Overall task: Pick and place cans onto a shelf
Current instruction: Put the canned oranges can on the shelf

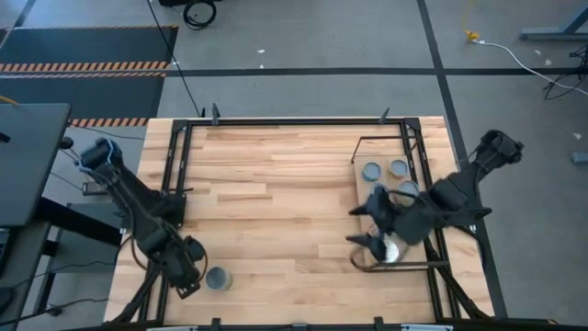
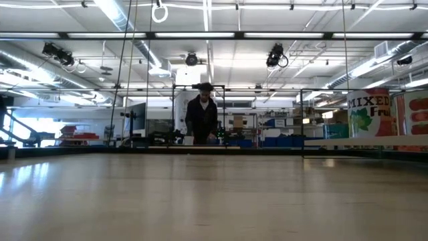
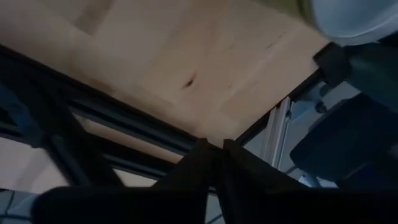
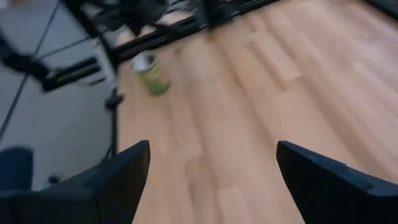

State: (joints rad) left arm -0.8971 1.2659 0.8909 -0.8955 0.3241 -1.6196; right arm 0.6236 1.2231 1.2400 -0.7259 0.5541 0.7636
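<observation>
A can (image 1: 218,278) with a silvery-blue top stands upright on the tabletop near the front left. It also shows in the left wrist view (image 3: 354,18), and in the right wrist view (image 4: 151,73) with a green label. My left gripper (image 1: 190,272) is shut and empty just left of it. The shelf (image 1: 360,184) stands at the table's right. Four cans (image 1: 371,171) stand on its far part, and another (image 1: 393,249) stands at its near end, half hidden by my right arm. My right gripper (image 1: 363,227) hangs open and empty over the shelf's left edge, its fingers (image 4: 134,165) wide apart.
A black metal frame (image 1: 276,122) runs round the tabletop's edges. Bare wood (image 1: 276,211) lies between the lone can and the shelf. In the low view a person (image 2: 202,120) stands far behind the table, and a "MIXED Fruit" label (image 2: 369,112) shows at the right.
</observation>
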